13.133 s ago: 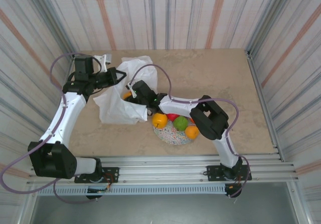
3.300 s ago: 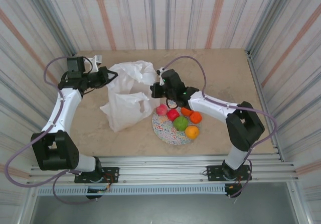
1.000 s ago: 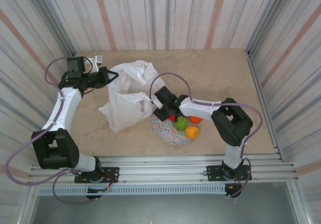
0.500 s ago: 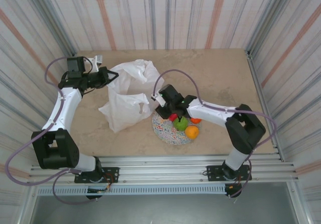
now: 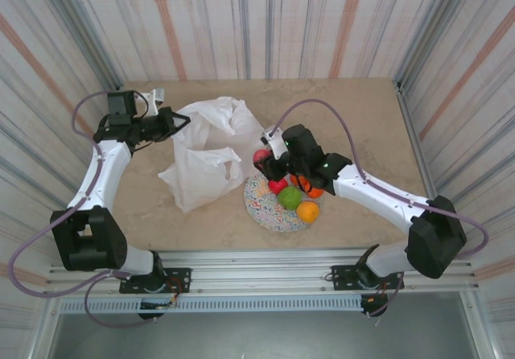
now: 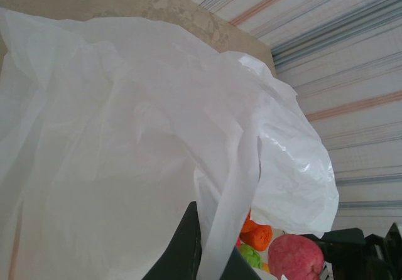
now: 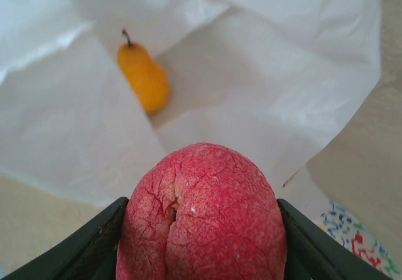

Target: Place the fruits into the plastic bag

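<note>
**Ana:** Where does the plastic bag (image 5: pixel 205 156) lie?

**Ben:** It lies crumpled on the surface (image 5: pixel 362 117), left of the plate (image 5: pixel 269 214) and just beside its rim. The left jaws are pinched shut on a strip of the bag's far-left edge. In the left wrist view that strip runs down between the two dark fingers (image 6: pixel 186 245).

**Ana:** And the right jaws?

**Ben:** They are clamped on the pink fruit (image 5: pixel 261 158), standing fairly wide to take it. In the right wrist view one finger presses against each side of the fruit. From above, the fruit sits at the plate's far-left edge, right by the bag's right side. It is held well off the surface.

**Ana:** Is anything in the bag?

**Ben:** The right wrist view shows a yellow pear-shaped fruit (image 7: pixel 143 76) with a short stem. It lies on the white plastic beyond the pink fruit, inside the bag's open folds.

**Ana:** What is on the plate?

**Ben:** A red fruit (image 5: pixel 278 186) and a green fruit (image 5: pixel 290 197) are touching each other. An orange fruit (image 5: pixel 307 211) lies at the near-right rim. A second orange fruit (image 5: pixel 314 190) is partly hidden under the right arm's wrist.
</note>
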You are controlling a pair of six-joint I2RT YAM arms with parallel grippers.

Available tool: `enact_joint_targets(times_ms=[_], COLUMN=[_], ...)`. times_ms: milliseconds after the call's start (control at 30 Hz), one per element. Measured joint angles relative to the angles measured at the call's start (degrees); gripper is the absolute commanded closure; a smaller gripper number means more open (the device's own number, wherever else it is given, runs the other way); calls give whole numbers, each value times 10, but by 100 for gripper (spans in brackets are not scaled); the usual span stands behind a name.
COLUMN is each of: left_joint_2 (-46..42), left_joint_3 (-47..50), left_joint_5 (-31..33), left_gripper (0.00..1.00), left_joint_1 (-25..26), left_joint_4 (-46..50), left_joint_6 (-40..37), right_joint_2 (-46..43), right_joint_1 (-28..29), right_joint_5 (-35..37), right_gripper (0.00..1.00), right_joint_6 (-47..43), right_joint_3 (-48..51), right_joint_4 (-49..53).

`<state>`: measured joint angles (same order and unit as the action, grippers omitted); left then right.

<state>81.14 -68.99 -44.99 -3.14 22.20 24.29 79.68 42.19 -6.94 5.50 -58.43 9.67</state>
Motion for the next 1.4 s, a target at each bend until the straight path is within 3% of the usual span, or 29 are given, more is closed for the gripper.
enact_joint_targets(times_ms=[300, 1033, 1233, 1400], left_joint_2=[0, 0, 0, 0], left_joint_3=[0, 0, 0, 0], left_joint_5=[0, 0, 0, 0], left_gripper=[100, 100, 100, 100], left_joint_1=[7, 21, 21, 21], left_joint_4=[0, 0, 0, 0], left_joint_6=[0, 0, 0, 0], right_joint_2=[108, 349, 400, 402], right_joint_1=[-8, 96, 103, 103], right_joint_5=[-20, -41, -54, -69], right_gripper=[43, 41, 34, 20], right_joint_6=[66, 198, 216, 228], right_joint_3=[-63, -218, -255, -256], right_joint_4=[-75, -161, -160, -155])
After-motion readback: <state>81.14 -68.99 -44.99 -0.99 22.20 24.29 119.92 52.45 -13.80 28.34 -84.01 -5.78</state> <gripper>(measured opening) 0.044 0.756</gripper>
